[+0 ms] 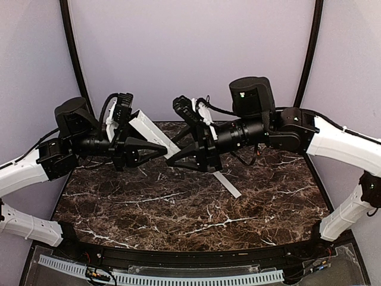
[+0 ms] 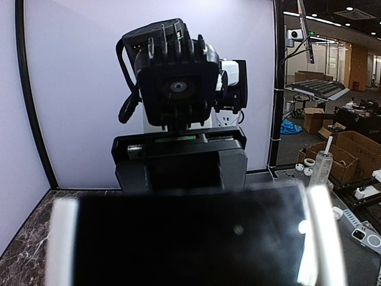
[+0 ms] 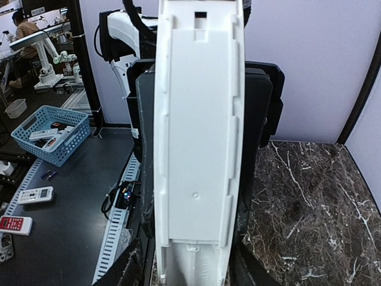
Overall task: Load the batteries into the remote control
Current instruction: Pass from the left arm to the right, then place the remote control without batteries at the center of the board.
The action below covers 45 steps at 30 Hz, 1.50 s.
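Note:
The remote control (image 1: 147,130) is a long white bar held tilted above the table between the two arms. My left gripper (image 1: 166,150) is shut on its lower end; in the left wrist view the remote's dark face (image 2: 184,238) fills the lower frame and hides the fingers. My right gripper (image 1: 177,158) meets the same lower end from the right. In the right wrist view the remote (image 3: 198,137) stands upright with its recessed face toward the camera, and dark fingers (image 3: 132,268) press against both of its edges. Two small dark batteries are in view by a blue basket.
A thin flat white cover strip (image 1: 227,184) lies on the dark marble table (image 1: 178,214), right of centre. Purple walls enclose the back and sides. A slotted cable tray (image 1: 161,277) runs along the near edge.

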Available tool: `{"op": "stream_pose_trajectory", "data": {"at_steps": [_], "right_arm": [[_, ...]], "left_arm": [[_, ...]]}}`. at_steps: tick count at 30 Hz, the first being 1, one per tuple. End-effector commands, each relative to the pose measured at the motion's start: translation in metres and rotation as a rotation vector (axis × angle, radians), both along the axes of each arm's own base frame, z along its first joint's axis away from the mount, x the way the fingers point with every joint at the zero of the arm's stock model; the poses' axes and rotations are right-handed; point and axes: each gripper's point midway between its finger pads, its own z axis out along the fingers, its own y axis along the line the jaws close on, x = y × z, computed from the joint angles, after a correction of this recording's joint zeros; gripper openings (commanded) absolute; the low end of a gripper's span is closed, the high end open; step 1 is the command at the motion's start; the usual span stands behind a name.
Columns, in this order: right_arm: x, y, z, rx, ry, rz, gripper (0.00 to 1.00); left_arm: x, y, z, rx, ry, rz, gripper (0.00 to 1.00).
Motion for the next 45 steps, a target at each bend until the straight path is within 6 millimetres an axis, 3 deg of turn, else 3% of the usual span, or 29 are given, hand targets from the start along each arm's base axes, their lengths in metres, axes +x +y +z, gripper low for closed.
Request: {"op": "stream_pose_trajectory", "data": {"at_steps": [1, 7, 9, 10, 11, 12, 13, 15, 18, 21, 24, 28, 34, 45], "right_arm": [[0.001, 0.004, 0.004, -0.002, -0.015, -0.014, 0.39], [0.005, 0.002, 0.004, -0.011, -0.001, -0.047, 0.02], [0.009, 0.002, 0.001, -0.025, 0.011, -0.076, 0.00], [0.014, 0.001, -0.001, -0.035, 0.018, -0.099, 0.00], [0.019, 0.000, -0.004, -0.049, 0.029, -0.129, 0.00], [0.028, -0.002, -0.010, -0.069, 0.043, -0.174, 0.00], [0.040, -0.005, -0.019, -0.098, 0.063, -0.226, 0.00], [0.064, -0.014, -0.044, -0.187, 0.114, -0.342, 0.00], [0.100, -0.034, -0.102, -0.370, 0.180, -0.545, 0.00], [0.122, -0.056, -0.169, -0.573, 0.237, -0.709, 0.00], [0.120, -0.068, -0.231, -0.759, 0.315, -0.770, 0.00], [0.115, -0.078, -0.285, -0.904, 0.391, -0.827, 0.00], [0.110, -0.091, -0.329, -1.027, 0.440, -0.886, 0.00], [0.098, -0.105, -0.369, -1.179, 0.458, -0.956, 0.00]], "left_arm": [[0.000, 0.001, 0.007, -0.014, -0.014, 0.016, 0.00], [0.003, 0.000, 0.005, -0.009, -0.008, 0.033, 0.00], [0.007, 0.000, 0.006, -0.011, 0.002, 0.052, 0.05], [0.013, 0.000, 0.006, -0.014, 0.015, 0.086, 0.18], [0.021, 0.001, 0.006, -0.021, 0.032, 0.133, 0.47], [0.025, 0.002, 0.006, -0.025, 0.057, 0.158, 0.63], [0.033, 0.005, 0.008, -0.034, 0.066, 0.212, 0.86], [0.051, 0.013, 0.012, -0.051, 0.097, 0.332, 0.97], [0.078, 0.032, 0.015, -0.086, 0.150, 0.527, 0.99], [0.110, 0.064, 0.017, -0.128, 0.204, 0.779, 0.99], [0.132, 0.092, 0.004, -0.109, 0.284, 0.964, 0.99], [0.156, 0.129, -0.023, -0.091, 0.415, 1.164, 0.99], [0.163, 0.150, -0.042, -0.123, 0.499, 1.218, 0.98], [0.167, 0.151, -0.044, -0.109, 0.477, 1.237, 0.98]]}}
